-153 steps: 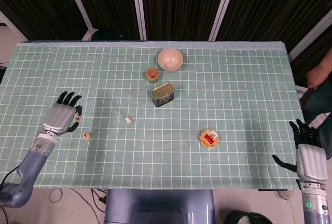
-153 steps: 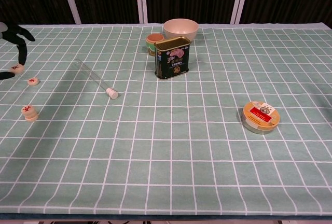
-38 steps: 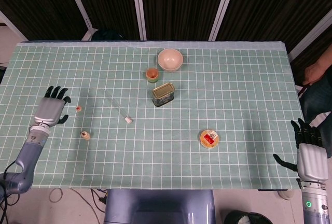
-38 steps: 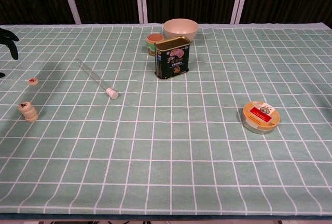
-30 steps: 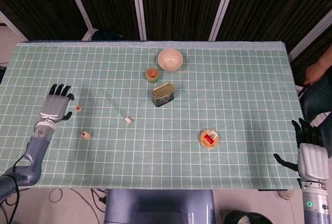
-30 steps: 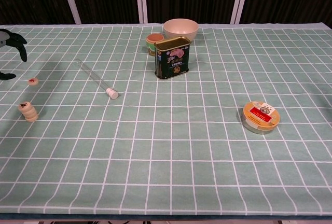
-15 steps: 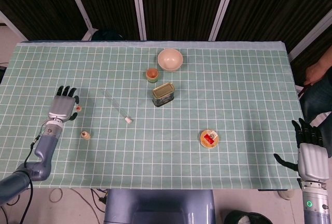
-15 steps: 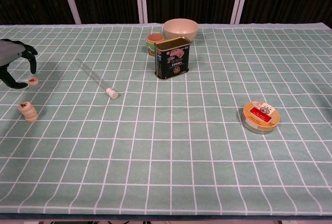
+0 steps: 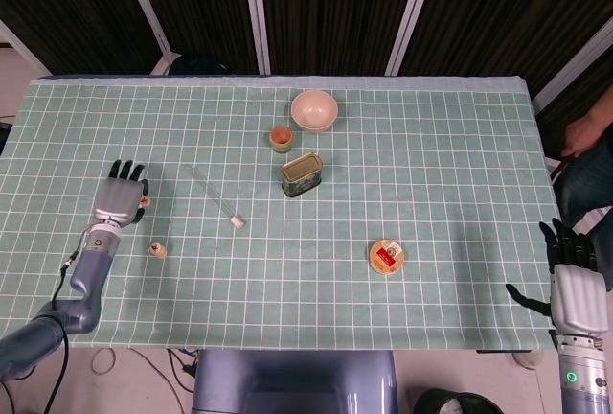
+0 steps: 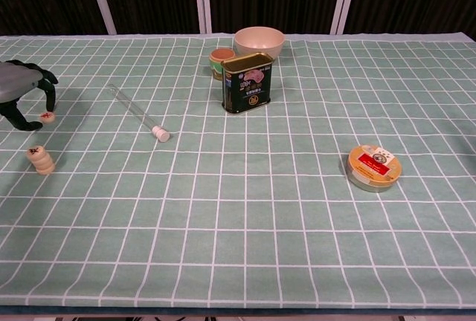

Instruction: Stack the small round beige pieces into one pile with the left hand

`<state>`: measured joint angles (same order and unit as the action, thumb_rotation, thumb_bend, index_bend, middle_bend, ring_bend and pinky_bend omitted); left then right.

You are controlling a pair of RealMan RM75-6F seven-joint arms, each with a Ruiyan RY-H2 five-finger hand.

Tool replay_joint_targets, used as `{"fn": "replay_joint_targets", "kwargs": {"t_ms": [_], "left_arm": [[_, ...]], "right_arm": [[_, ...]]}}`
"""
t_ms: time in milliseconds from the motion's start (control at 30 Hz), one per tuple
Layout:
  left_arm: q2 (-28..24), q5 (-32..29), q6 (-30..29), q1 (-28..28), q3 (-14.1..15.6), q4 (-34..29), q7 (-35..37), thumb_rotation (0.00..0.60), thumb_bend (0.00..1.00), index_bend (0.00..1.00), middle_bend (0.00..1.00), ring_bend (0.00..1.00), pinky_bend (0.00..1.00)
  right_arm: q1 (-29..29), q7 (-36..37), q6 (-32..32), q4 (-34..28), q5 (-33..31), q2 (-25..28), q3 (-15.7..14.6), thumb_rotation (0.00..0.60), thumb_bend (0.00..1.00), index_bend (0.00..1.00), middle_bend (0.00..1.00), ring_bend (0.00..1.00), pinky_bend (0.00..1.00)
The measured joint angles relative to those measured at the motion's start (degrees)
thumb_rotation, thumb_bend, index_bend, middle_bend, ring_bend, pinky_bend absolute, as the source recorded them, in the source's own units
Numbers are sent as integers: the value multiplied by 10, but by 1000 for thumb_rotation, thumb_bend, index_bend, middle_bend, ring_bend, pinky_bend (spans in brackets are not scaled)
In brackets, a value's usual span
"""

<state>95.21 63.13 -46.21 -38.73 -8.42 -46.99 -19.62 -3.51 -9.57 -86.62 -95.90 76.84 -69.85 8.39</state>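
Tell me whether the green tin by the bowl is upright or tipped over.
Upright. In the chest view the green tin stands on its base on the tablecloth, label facing the camera and its rimmed top level, in front of the bowl.

On the green checked cloth (image 10: 297, 247) the tally runs like this: one pile of small round beige pieces (image 10: 39, 160), looks like three stacked, though the exact number is hard to read, and one loose beige piece (image 10: 47, 117) apart from it. One clear tube (image 10: 137, 112) with a white cap. One pink bowl (image 10: 259, 40), one small orange cup (image 10: 221, 59), one rectangular tin can (image 10: 247, 83), one flat round tin (image 10: 372, 167). Two robot hands: the left hand (image 9: 121, 199) and the right hand (image 9: 573, 285).
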Motion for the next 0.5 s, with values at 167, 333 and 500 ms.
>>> {"fn": "replay_joint_targets", "kwargs": {"t_ms": [167,333,500], "left_arm": [[2,2,0,0,1,2,-2,600,311,451,115,0,0],[1,4,-1,1,0,-1,-1,600,311,460,122,0,0],[1,3,3,1,0,-2,-9,600,312,463,125,0,0]], "right_arm": [[0,1,0,0,0,0,0,600,232,81,13,31,0],[0,1,0,0,0,0,0,600,233,81,13,31,0],[0,1,0,0,-2,0,1,600,233,81,13,31,0]]}}
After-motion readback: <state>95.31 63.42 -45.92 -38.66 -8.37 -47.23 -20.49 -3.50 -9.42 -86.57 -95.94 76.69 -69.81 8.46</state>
